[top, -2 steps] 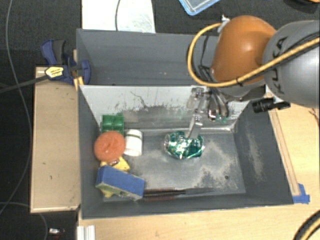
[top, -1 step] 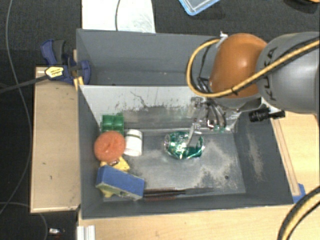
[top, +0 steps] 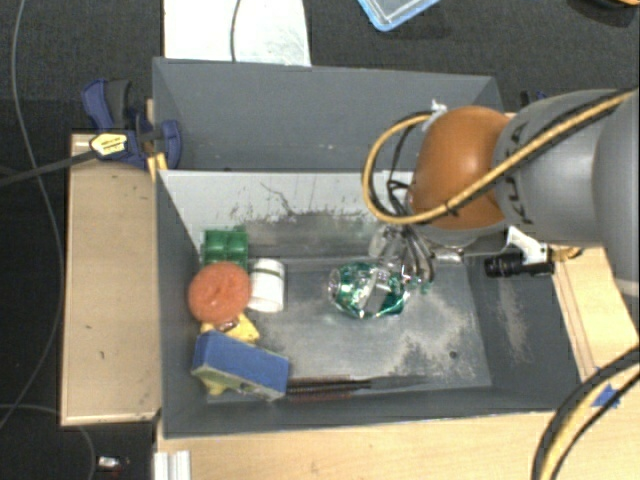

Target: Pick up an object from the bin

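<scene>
— Well, where is the gripper seen?
— It is seen near the middle of the grey bin, right at the upper right edge of a crumpled green-and-silver wrapper, which is lying on the bin floor.
— Is the wrapper clasped?
— That cannot be told; whether the tool is released or clenched is not made out.
— What else is found?
— At the left, a green block, an orange ball, a white cylinder and a blue-and-yellow block are gathered close together, well apart from the gripper.
</scene>
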`<state>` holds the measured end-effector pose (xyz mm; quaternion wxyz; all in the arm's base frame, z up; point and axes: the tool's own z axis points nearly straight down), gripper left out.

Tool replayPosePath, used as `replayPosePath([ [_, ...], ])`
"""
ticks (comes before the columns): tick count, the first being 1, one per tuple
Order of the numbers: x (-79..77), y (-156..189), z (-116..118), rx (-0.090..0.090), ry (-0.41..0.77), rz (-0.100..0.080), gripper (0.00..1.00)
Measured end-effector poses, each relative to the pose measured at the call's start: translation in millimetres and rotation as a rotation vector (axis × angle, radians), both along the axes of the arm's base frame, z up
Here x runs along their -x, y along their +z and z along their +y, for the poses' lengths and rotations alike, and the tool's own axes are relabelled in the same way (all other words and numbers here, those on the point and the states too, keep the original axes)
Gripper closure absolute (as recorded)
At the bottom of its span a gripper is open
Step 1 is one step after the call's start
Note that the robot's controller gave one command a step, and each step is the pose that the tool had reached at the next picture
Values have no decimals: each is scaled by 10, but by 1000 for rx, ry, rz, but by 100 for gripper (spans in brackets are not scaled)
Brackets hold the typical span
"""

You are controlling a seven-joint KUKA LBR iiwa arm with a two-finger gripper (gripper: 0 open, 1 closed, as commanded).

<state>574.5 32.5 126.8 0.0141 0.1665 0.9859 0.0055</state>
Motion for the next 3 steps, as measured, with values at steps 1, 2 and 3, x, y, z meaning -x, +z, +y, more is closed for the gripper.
replayPosePath([
  [1,127,-563,-403,2,9,13,0],
  [2,-48,-561,-4,-9,-227,-2,100],
  [3,-48,-561,-4,-9,-227,-2,100],
])
